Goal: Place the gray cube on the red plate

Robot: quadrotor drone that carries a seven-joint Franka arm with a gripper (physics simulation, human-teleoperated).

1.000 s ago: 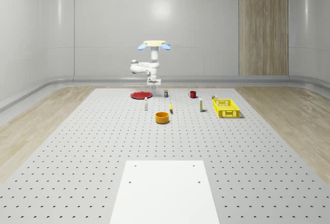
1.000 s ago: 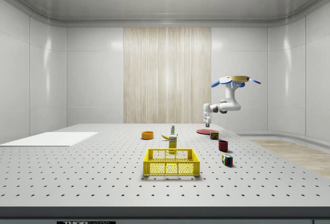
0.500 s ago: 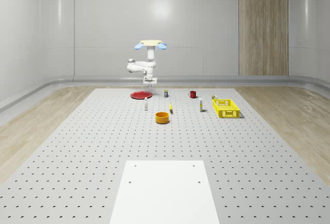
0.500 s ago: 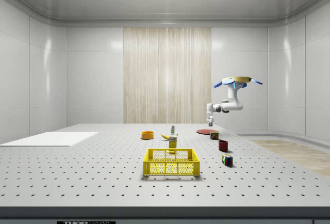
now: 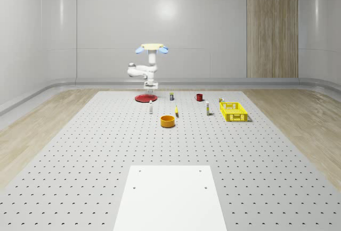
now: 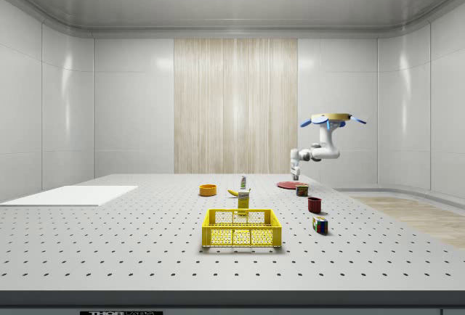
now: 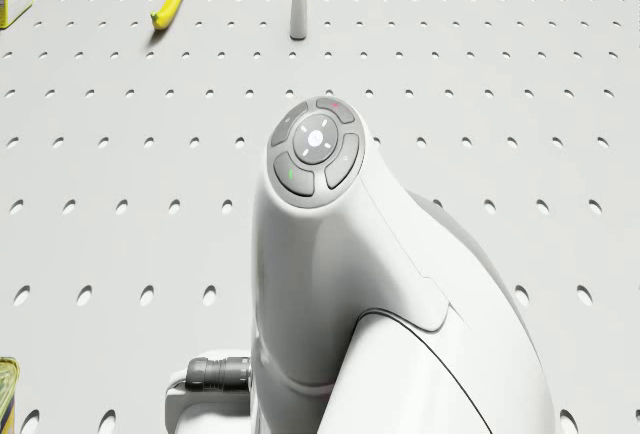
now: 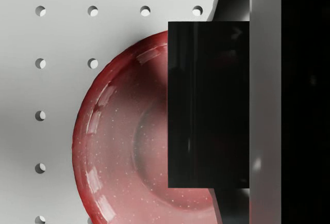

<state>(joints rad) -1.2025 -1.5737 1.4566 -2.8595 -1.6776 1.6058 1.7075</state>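
arm (image 5: 139, 71) bent, fingers (image 5: 150, 85) hanging above red plate (image 5: 145, 98).

The red plate (image 8: 118, 146) lies bare beneath the gripper (image 5: 150, 84) — nearest obstacles, a small bottle (image 5: 151, 107) and can (image 5: 171, 97), stand apart.

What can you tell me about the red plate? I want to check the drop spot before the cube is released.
The red plate is round, glossy and shallow, with a raised rim and a flatter centre; it looks like glazed ceramic. It lies flat on the perforated table near its far end in the whole-scene view. The drone hovers above it, with the gripper hanging over it. In the wrist view a dark block covers part of it. Nothing visibly touches it.
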